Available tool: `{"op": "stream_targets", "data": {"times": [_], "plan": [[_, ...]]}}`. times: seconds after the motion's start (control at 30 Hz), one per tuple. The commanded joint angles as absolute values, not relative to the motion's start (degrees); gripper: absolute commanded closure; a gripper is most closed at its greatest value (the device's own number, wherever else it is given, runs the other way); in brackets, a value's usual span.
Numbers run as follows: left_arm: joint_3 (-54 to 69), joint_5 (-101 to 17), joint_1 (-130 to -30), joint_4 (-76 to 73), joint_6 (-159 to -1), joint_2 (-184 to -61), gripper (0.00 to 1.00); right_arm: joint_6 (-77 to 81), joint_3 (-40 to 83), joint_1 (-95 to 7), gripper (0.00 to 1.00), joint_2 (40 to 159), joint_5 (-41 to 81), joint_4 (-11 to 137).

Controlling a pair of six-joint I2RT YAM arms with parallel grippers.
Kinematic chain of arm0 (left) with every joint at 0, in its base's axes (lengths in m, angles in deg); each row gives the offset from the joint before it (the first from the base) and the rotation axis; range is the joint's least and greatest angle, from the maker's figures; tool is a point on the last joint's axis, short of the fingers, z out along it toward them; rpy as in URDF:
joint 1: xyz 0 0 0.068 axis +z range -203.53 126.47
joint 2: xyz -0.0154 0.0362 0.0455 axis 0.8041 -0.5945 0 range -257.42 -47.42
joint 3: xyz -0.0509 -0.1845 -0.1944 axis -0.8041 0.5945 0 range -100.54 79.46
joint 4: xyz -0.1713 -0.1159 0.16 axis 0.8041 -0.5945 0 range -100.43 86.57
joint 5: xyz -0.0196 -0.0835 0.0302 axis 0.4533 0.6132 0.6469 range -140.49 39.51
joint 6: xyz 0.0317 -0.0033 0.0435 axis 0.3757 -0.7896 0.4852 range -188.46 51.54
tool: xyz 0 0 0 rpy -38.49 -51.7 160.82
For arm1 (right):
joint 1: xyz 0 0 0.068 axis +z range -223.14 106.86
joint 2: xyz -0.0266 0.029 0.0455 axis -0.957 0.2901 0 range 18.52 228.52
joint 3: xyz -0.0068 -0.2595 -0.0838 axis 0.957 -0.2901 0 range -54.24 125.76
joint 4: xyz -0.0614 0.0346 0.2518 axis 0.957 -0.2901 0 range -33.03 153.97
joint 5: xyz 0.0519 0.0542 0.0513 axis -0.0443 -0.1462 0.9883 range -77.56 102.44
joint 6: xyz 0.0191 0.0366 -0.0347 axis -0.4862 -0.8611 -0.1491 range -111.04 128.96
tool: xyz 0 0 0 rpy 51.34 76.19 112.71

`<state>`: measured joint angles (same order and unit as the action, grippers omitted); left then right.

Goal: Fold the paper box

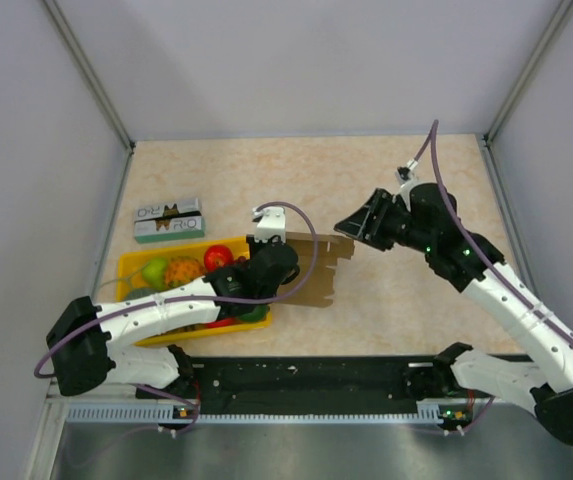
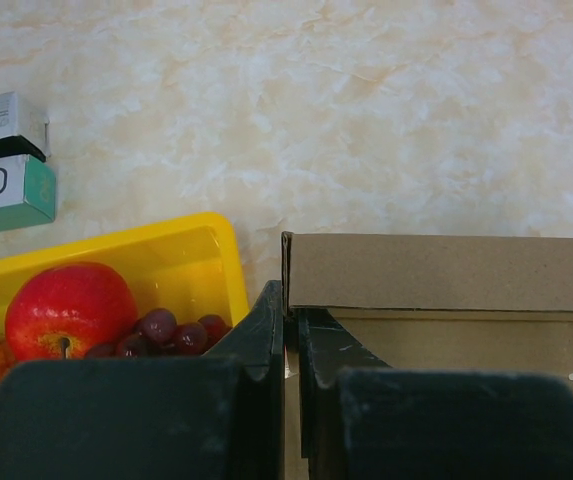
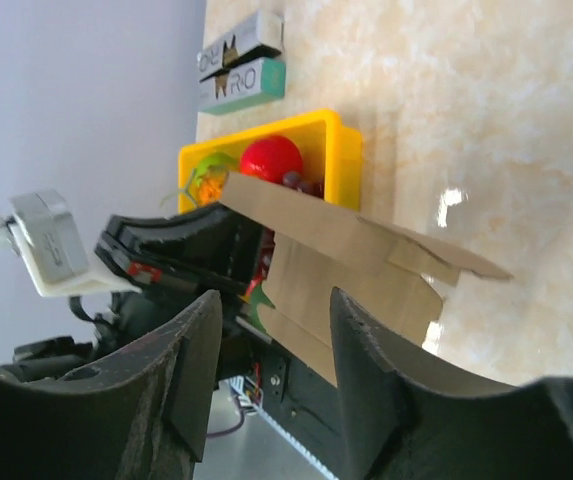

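The paper box (image 1: pixel 322 268) is a plain brown cardboard sheet, only partly folded. One long panel stands upright on edge, a strip along its top is bent over at a crease, and notched flaps stick out at its right end. It stands over the tabletop (image 1: pixel 396 190), just beside the yellow tray (image 1: pixel 126 268), with its left end pinched in the left hand (image 1: pixel 284 262).

The top view hangs above and behind the arm bases at 6 o'clock, looking down toward 12 across the whole table (image 1: pixel 406 190); the left wrist view sits low and very close, the left gripper (image 2: pixel 288 335) at 6 o'clock, facing the paper box (image 2: pixel 446 275); the right wrist view, rolled sideways, looks from farther off over the right gripper (image 3: pixel 271 360); all three share the paper box, yellow tray (image 1: pixel 131 265) and printed carton (image 1: pixel 169 220).
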<state>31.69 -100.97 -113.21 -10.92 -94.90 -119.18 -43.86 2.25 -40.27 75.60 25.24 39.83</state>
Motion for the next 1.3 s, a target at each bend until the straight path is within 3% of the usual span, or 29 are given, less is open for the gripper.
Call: {"op": "stream_targets", "data": {"times": [0.0,0.1,1.03,1.27], "plan": [[31.3,-102.2,-113.5,-8.1,-93.4,-118.9,1.00,-40.4,8.2,-39.6,0.60,81.1,23.0,38.6],[30.9,-102.4,-113.6,-8.4,-93.0,-118.4,1.00,-41.9,8.1,-39.6,0.67,83.6,24.1,39.6],[32.3,-103.0,-114.6,-6.1,-92.5,-117.8,1.00,-56.9,-4.5,-39.6,0.67,84.0,28.6,57.7],[35.6,-105.1,-115.9,-0.7,-89.7,-116.4,1.00,-62.8,-6.9,-39.6,0.74,84.2,28.3,62.5]]}}
